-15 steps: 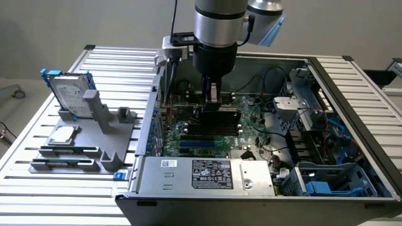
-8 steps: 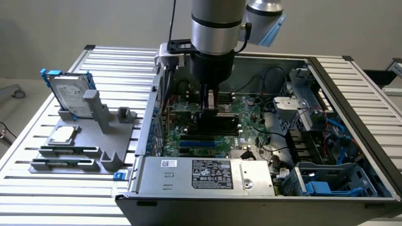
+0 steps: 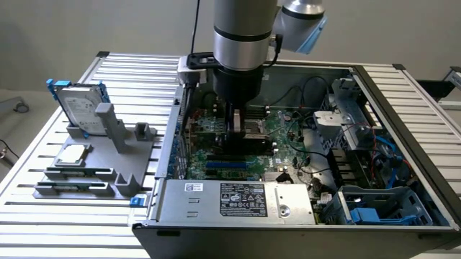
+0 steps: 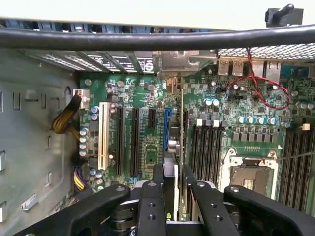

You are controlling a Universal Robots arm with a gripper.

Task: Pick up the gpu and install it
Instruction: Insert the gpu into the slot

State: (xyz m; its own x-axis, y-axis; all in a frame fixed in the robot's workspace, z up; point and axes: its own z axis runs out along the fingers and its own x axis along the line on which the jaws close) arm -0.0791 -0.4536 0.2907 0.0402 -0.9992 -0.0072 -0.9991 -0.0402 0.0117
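The arm reaches down into the open computer case (image 3: 403,108). My gripper (image 3: 239,127) is shut on the gpu (image 3: 252,144), whose black cooler shows below the fingers over the green motherboard (image 3: 288,145). The wrist view shows the gpu (image 4: 180,113) edge-on between my gripper's (image 4: 173,174) two black fingers (image 4: 158,173). It runs along the blue expansion slot (image 4: 167,129). Its silver end bracket (image 4: 183,63) lies against the case's rear wall. Whether the card sits down in the slot I cannot tell.
A grey stand (image 3: 108,162) on the exterior view's left holds a hard drive with blue rails (image 3: 79,108) and a square CPU chip (image 3: 72,155). Inside the case are the power supply (image 3: 238,199), a white slot (image 4: 104,142), memory slots (image 4: 204,147), an open CPU socket (image 4: 251,178) and red cables (image 4: 256,83).
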